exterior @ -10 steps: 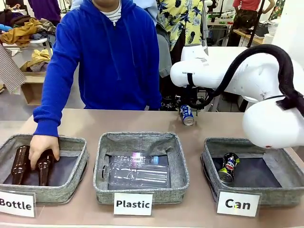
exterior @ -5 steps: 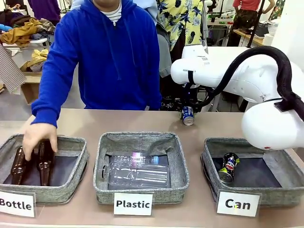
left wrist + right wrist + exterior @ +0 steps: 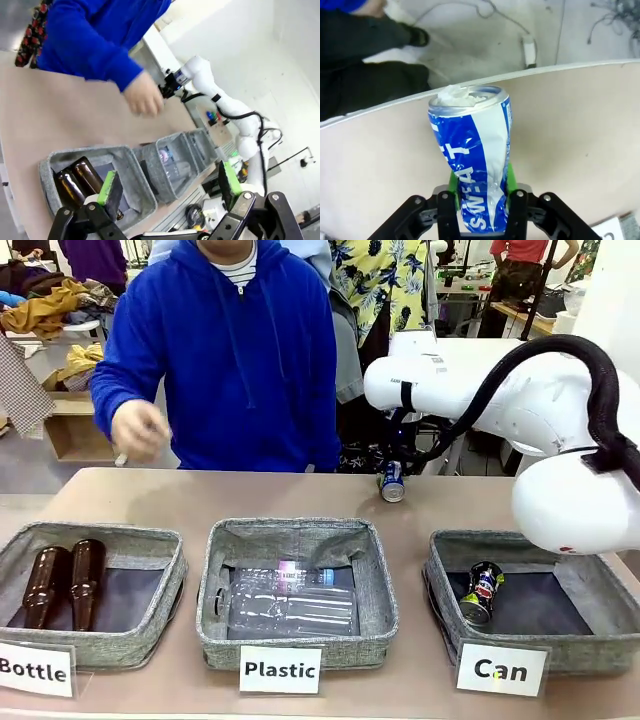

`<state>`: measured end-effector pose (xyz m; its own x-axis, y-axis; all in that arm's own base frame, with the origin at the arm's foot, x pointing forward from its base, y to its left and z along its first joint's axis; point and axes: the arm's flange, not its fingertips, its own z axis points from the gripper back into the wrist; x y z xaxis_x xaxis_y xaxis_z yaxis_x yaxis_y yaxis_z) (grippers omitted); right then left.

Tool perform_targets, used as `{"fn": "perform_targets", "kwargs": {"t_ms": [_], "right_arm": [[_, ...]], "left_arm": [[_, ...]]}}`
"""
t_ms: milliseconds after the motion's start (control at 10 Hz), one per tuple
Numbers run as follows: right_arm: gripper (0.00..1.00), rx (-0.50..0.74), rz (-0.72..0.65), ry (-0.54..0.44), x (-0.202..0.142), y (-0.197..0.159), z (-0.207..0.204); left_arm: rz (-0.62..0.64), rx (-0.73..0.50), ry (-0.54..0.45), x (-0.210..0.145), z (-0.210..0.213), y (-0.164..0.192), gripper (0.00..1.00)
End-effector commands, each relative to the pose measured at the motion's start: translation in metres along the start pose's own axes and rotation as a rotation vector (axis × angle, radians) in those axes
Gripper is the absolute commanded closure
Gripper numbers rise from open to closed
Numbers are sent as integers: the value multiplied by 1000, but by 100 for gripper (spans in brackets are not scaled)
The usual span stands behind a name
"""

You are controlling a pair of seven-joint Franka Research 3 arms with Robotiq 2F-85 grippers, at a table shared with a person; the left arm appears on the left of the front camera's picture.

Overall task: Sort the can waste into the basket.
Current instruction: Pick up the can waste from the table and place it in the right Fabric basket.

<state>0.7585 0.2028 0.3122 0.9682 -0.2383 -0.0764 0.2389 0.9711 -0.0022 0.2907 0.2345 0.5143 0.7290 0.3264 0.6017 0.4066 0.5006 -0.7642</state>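
The right gripper (image 3: 479, 185) has its two green-padded jaws pinched on the lower part of a blue can (image 3: 471, 157) with white markings. In the right wrist view the can is dented in the middle and its open top points away from the camera, toward the far edge of the table (image 3: 580, 130). In the front view the same blue can (image 3: 391, 482) sits at the far side of the table, near the edge, just below the end of the white right arm (image 3: 480, 405), which reaches in from the right.

The left gripper (image 3: 167, 187) has its jaws spread wide apart with nothing between them; its green pads (image 3: 106, 187) frame a slanted look across the table.

Three grey fabric bins stand in a row along the near side. The right one is the basket (image 3: 600, 635), with a white card (image 3: 501, 669) reading "Can". A dark can (image 3: 481, 592) with a red-and-blue logo lies tilted inside it, near its left wall. The middle bin (image 3: 375, 580), labelled "Plastic", holds clear plastic bottles (image 3: 290, 602). The left bin (image 3: 165, 580), labelled "Bottle", holds two brown glass bottles (image 3: 62, 583) side by side.

A person in a blue hoodie (image 3: 235, 360) stands at the far side, one hand (image 3: 138, 430) raised above the table.
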Motion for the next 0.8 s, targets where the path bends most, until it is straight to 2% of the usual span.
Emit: {"fn": "perform_targets", "kwargs": {"t_ms": [0,100,200,300,500,600,700], "right_arm": [[100,110,58,18,-8,-11,39],[100,149,93,6,-25,-25,66],[100,140,144,-1,-50,-48,94],[100,88,268,-7,-77,-70,112],[100,140,536,44,-131,-105,134],[100,134,605,58,-156,-123,138],[100,96,712,5,-191,-143,137]], "left_arm": [[-75,40,103,-10,-45,-14,0],[-111,27,133,-12,-74,-23,0],[-130,-59,132,-21,-112,-36,0],[-124,-133,132,-36,-150,-44,0],[-155,-173,236,-79,-220,-47,0],[-153,-175,286,-100,-245,-45,0],[-135,-166,293,-114,-265,-38,0]]}}
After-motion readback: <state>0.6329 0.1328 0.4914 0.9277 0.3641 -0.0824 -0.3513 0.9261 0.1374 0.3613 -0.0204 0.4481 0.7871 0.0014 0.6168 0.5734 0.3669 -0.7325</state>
